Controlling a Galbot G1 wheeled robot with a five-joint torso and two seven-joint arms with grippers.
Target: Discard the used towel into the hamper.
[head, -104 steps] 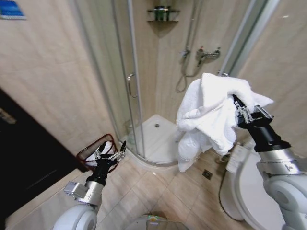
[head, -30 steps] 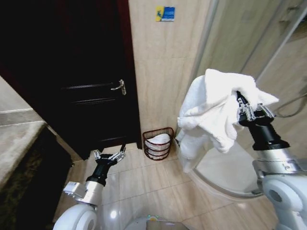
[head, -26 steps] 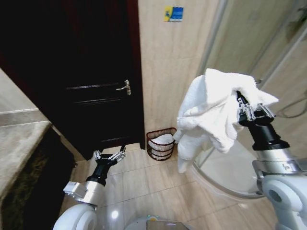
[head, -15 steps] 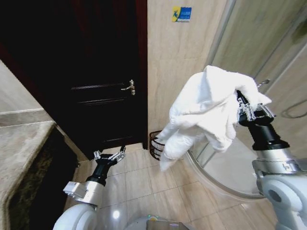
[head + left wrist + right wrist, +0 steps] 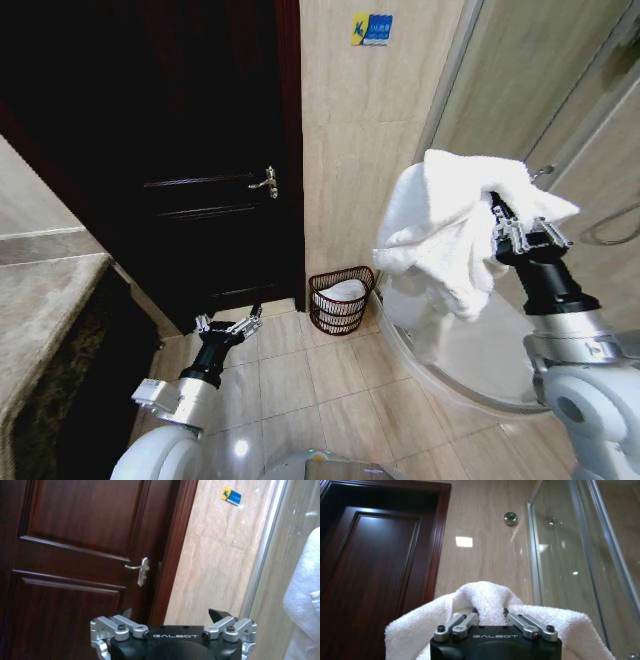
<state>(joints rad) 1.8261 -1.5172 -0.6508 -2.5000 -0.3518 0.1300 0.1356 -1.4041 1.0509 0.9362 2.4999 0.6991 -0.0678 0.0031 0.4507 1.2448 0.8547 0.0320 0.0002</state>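
Head view: my right gripper (image 5: 503,226) is clenched on the bunched white terry towel (image 5: 450,225), held high at chest level. My left gripper (image 5: 228,326) is held level, well above the tiled floor, released and empty. Half a second ago the towel's tail hid the small round dark reddish-brown open-weave hamper (image 5: 340,300); now the tail has swung aside and the hamper stands clear by the wall, beside the dark wooden door (image 5: 200,170), well below the towel. I judge a carry and lowering remain. The right wrist view shows the fold pinched between the fingers (image 5: 466,623); the left wrist view shows the door handle (image 5: 140,570).
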